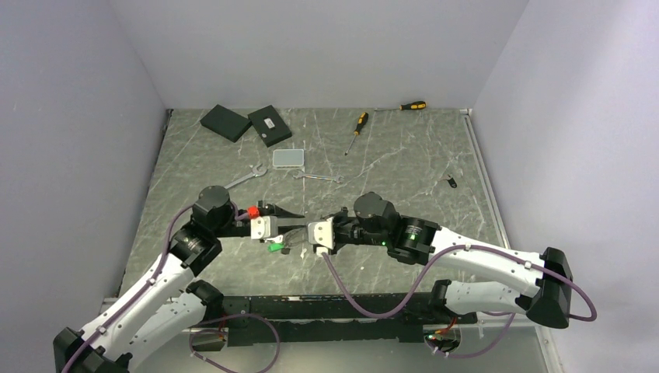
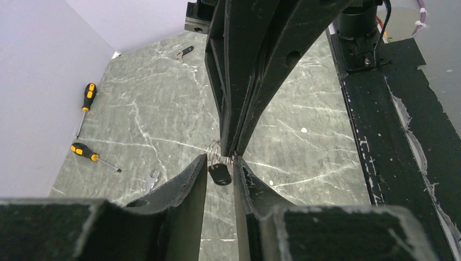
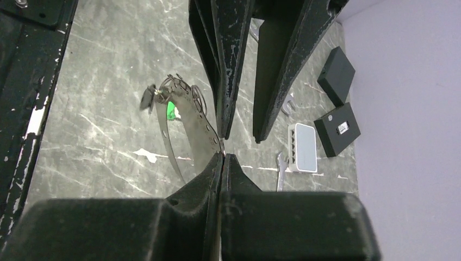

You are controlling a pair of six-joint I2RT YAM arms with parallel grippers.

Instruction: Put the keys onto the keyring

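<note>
Right wrist | right gripper is clamping thin silvery wire keyring tight above table | left gripper is standing part-open by keyring, clear of dangling black-headed metal key | risk: key slipping off loop's free end if jolted

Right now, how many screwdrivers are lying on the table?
2. One screwdriver lies tilted near the far middle of the table. The other screwdriver lies along the back edge, just to its right. More could be hidden where the table is covered.
</note>
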